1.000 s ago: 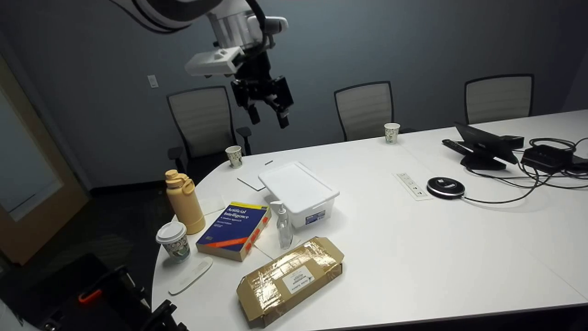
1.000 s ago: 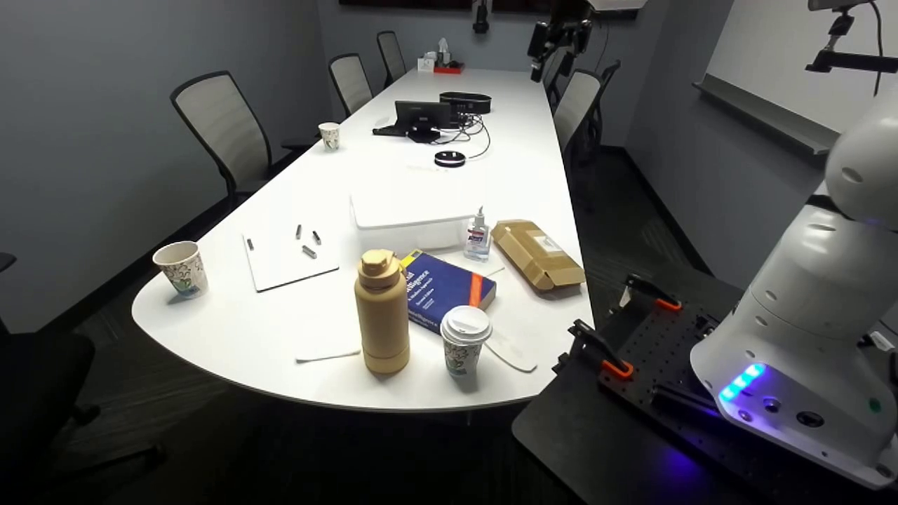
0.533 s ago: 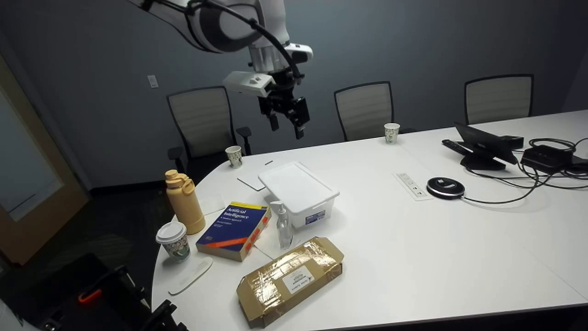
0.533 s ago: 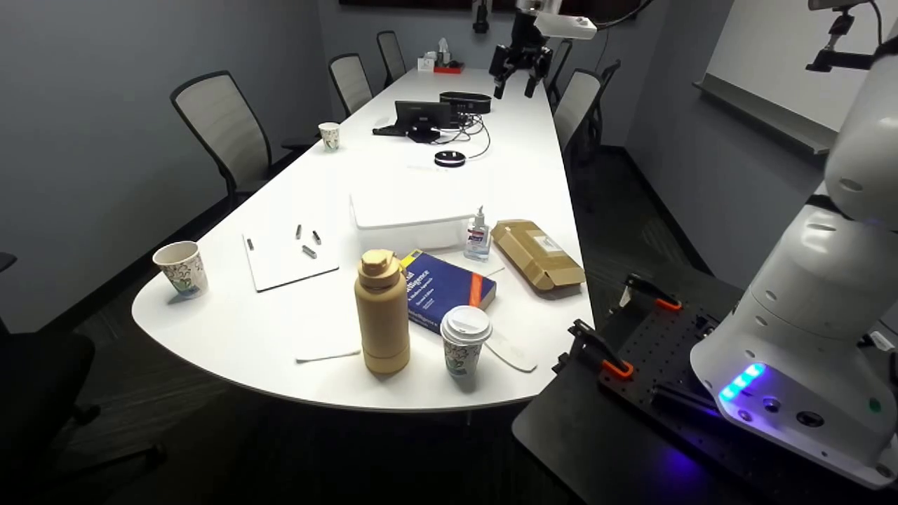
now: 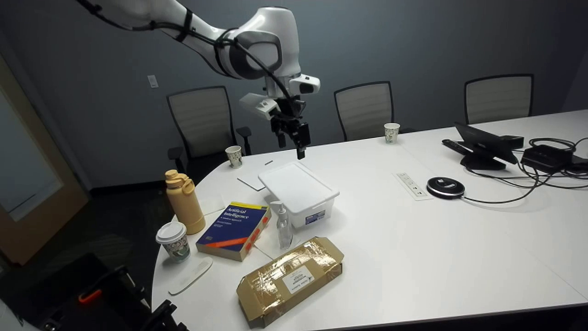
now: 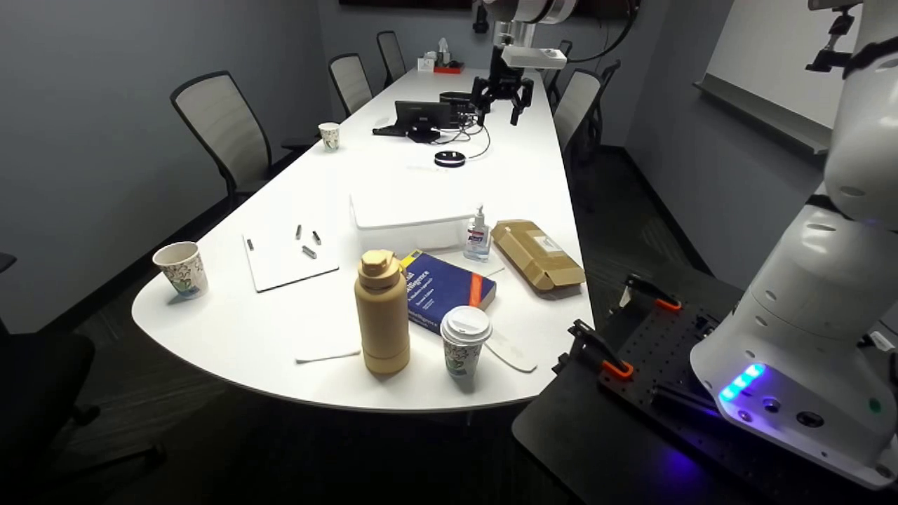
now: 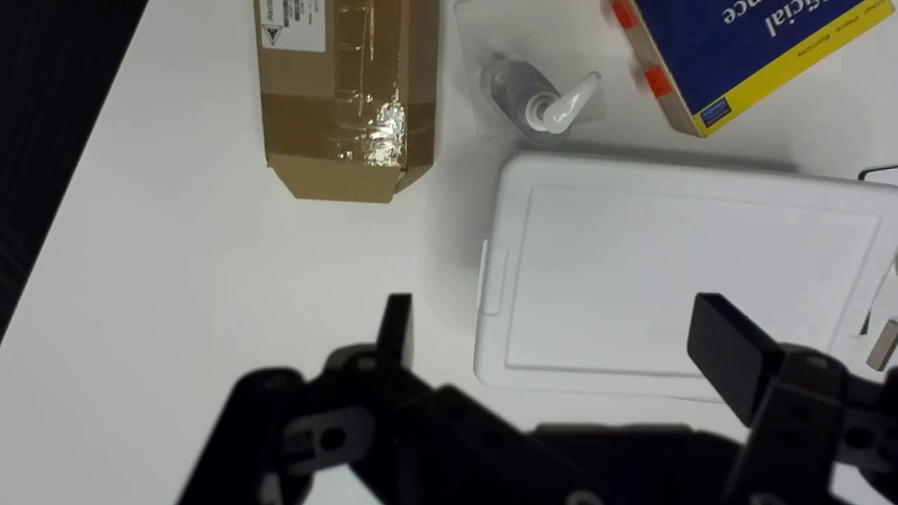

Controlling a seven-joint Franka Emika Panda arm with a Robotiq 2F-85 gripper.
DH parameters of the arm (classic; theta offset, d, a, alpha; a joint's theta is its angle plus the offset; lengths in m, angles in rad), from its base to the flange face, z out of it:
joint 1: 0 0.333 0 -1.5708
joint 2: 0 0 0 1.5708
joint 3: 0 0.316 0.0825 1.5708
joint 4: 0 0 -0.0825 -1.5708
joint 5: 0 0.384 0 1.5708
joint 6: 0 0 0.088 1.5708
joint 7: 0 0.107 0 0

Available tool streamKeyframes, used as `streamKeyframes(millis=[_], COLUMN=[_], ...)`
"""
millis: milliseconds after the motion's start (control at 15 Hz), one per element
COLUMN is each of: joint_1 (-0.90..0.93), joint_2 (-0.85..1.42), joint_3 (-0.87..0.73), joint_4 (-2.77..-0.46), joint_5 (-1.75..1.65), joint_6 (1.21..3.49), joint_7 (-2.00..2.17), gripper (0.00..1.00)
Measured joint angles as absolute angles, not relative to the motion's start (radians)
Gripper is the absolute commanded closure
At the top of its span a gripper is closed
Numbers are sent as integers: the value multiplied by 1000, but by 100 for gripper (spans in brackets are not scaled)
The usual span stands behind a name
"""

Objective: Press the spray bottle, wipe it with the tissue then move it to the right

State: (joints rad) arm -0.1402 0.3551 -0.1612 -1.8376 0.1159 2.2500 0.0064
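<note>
Holds the gripper in mid-air above the white table, at twelve o'clock from the spray bottle in both exterior views, with fingers spread wide apart and pointing down. Overlaps the lid of the plastic tub with one finger in the wrist view, and the table with the other. Shows the spray bottle well apart from both fingers, at one o'clock in that view, upright on a thin white sheet and just beside the plastic tub. Has the cardboard box near the spray bottle too, at eleven o'clock.

Shows, in an exterior view, the book lying at nine o'clock from the spray bottle, with the plastic tub at one and the cardboard box at six. Includes the upright tan bottle farther out, between nine and ten, with the lidded paper cup near it toward seven o'clock.
</note>
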Motion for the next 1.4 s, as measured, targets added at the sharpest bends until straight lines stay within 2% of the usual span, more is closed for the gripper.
streamKeyframes(millis=[133,200,267,867,1000,1400], joint_1=[-140,-140,-140,-155,-160,-193], joint_2=[381,392,402,471,482,538], joint_3=[-148,-142,-137,-115,-110,-86], joint_4=[-1838,-1838,-1839,-1842,-1844,-1845], joint_5=[125,130,138,212,229,295], joint_6=[2250,2250,2250,2250,2250,2253], joint_7=[33,47,55,67,65,49], gripper=[0,10,28,97,100,100])
